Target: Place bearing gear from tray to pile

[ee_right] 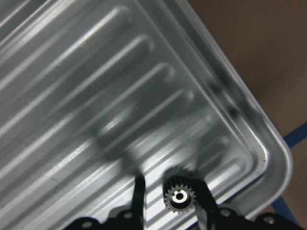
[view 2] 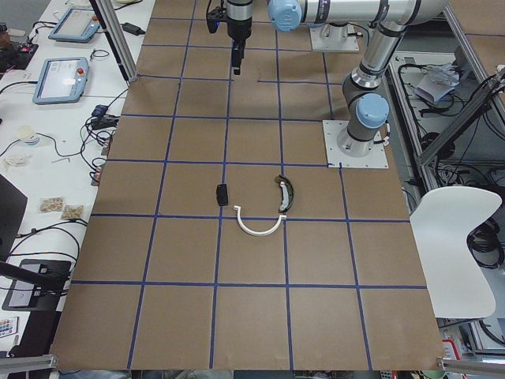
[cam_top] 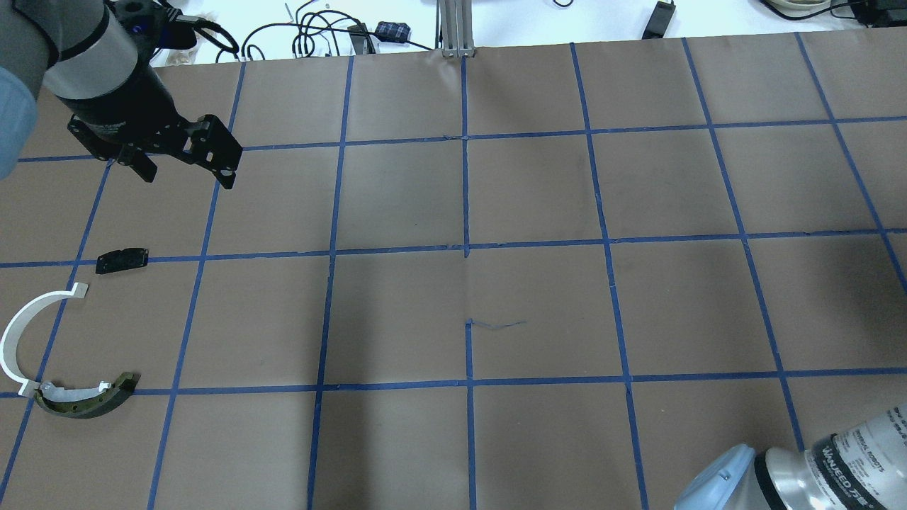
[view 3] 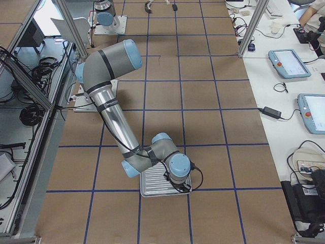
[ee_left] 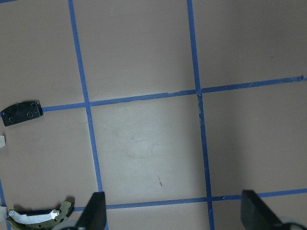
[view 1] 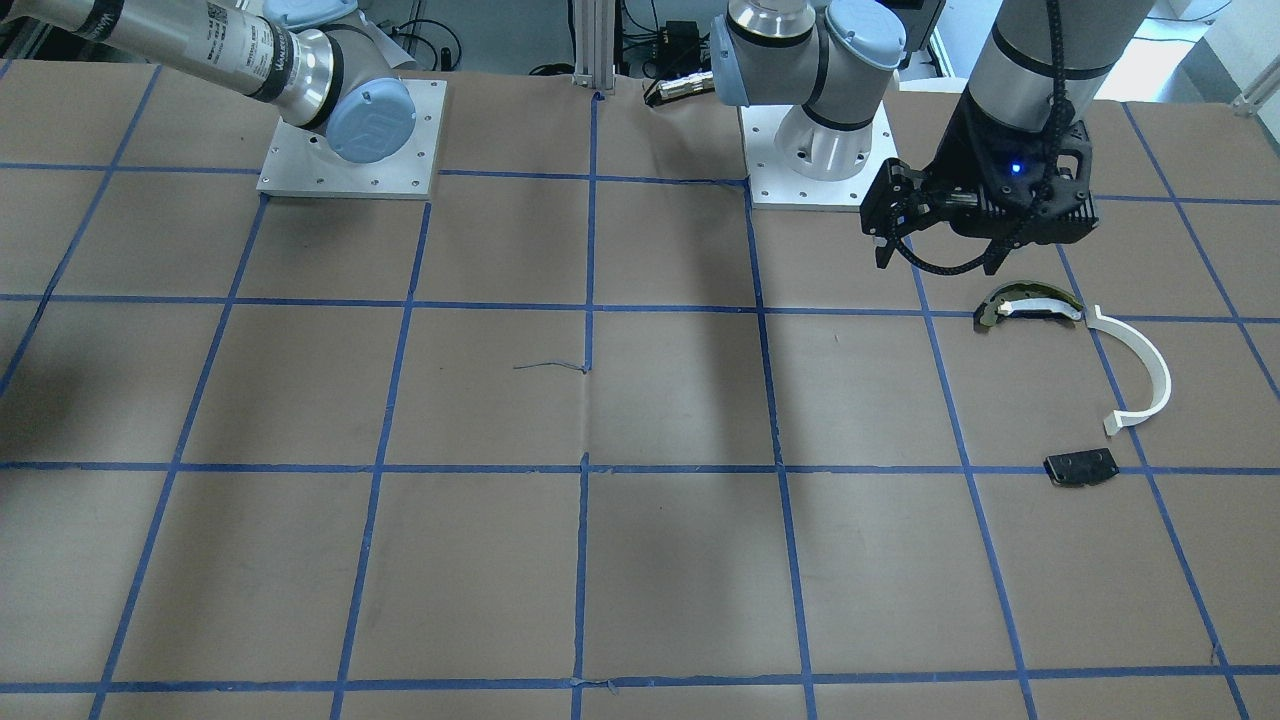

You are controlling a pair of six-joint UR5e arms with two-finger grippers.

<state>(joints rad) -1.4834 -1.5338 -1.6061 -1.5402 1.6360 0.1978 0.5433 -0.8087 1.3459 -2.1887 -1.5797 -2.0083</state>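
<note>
Down in the corner of the tray [ee_right: 268, 158], the bearing gear [ee_right: 179, 195] sits between the right claw [ee_right: 169, 186] fingers. It touches one finger with a gap to the other, so the claw is spread, not pinching. At the far end of the bench [cam_top: 538, 184] is the pile: white half-ring strip [cam_top: 14, 340], dark curved olive-edged piece [cam_top: 85, 404], flat black plate [cam_top: 122, 260]. The left claw [ee_left: 175, 213] hovers near them, spread wide.
</note>
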